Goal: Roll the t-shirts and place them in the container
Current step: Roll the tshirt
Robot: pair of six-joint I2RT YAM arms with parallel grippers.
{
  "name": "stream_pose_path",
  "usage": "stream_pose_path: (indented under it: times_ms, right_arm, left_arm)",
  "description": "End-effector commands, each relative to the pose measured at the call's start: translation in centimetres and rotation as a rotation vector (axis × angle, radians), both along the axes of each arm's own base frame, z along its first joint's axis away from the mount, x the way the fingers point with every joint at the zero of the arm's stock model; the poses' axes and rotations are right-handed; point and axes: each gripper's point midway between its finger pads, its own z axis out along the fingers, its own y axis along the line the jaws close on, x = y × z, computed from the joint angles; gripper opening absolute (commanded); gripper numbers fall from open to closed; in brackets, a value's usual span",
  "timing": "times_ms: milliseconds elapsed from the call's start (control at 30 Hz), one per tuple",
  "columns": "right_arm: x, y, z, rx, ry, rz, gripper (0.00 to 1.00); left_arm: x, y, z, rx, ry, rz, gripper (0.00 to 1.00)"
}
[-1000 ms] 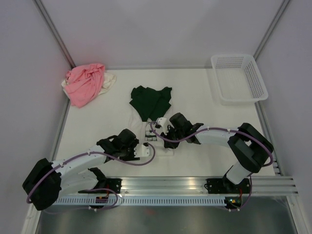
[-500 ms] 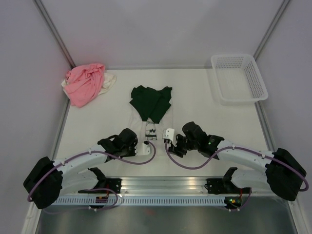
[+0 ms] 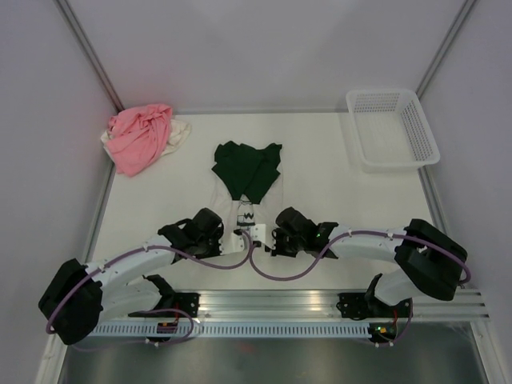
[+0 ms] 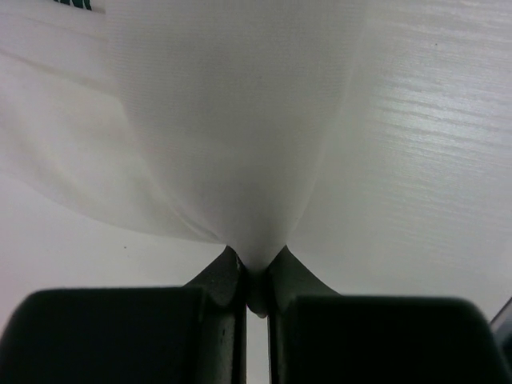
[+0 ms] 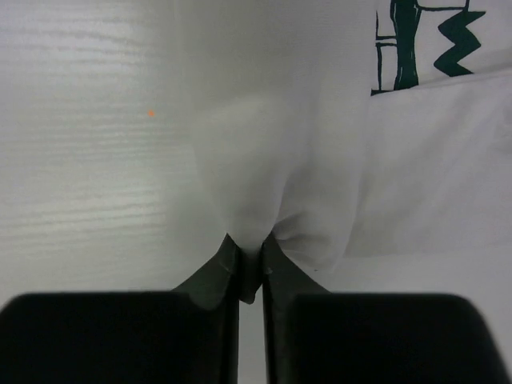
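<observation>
Top view first: the left arm and right arm both reach in low over the table. The left jaws and right jaws sit almost tip to tip. Both are at the near edge of the white tee, which lies flat and runs straight away from them. Its green sleeves lie folded over its far end. Well beyond the left jaws and off to their left, the pink tee is heaped in the far corner. A cream tee peeks out from under the side of it nearer the jaws. The basket sits far beyond the right jaws, out to their right.

Over to the left wrist: the jaws are pressed together on a pinch of white tee! Cloth fans up and out from the nip, with bare table off to the right.

Now the right wrist, and it's the same story. These jaws are closed narrow on a bunched fold of the white tee, the cloth puckering just ahead of the tips. The dark print shows ahead and to the right. Bare table lies to the left of the jaws.
</observation>
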Motion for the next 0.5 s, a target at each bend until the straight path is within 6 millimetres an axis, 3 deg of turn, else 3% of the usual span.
stream_pose_path:
  times_ms: [0, 33, 100, 167, 200, 300, 333, 467]
  right_arm:
    - [1.2, 2.4, 1.7, 0.041, -0.016, 0.01, 0.05]
    - [0.8, 2.2, 1.6, 0.031, 0.012, 0.016, 0.0]
    - [-0.1, 2.5, 2.6, 0.072, 0.078, 0.049, 0.0]
    - [-0.9, 1.5, 3.4, 0.09, 0.144, 0.068, 0.0]
    - [-2.4, 1.7, 4.0, 0.133, 0.213, 0.133, 0.0]
    - [-3.6, 0.1, 4.5, 0.138, 0.313, 0.163, 0.0]
    - [-5.1, -1.0, 4.3, 0.108, 0.4, 0.19, 0.0]
    - [-3.2, -1.7, 3.8, 0.1, 0.432, 0.138, 0.0]
  left_arm:
    - [-1.3, -1.0, 0.8, -0.065, 0.081, -0.006, 0.02]
    - [-1.4, -1.2, 1.0, -0.071, 0.094, -0.012, 0.02]
    - [-2.1, -0.6, 1.1, -0.06, 0.142, 0.0, 0.02]
    - [-2.8, -0.7, 2.1, -0.098, 0.215, -0.022, 0.02]
    - [-3.2, -0.9, 2.6, -0.117, 0.252, -0.034, 0.02]
    - [-5.6, -0.8, 4.3, -0.154, 0.42, -0.08, 0.02]
    - [-6.6, -0.7, 4.8, -0.154, 0.496, -0.109, 0.02]
    - [-8.0, -0.2, 4.6, -0.125, 0.624, -0.134, 0.02]
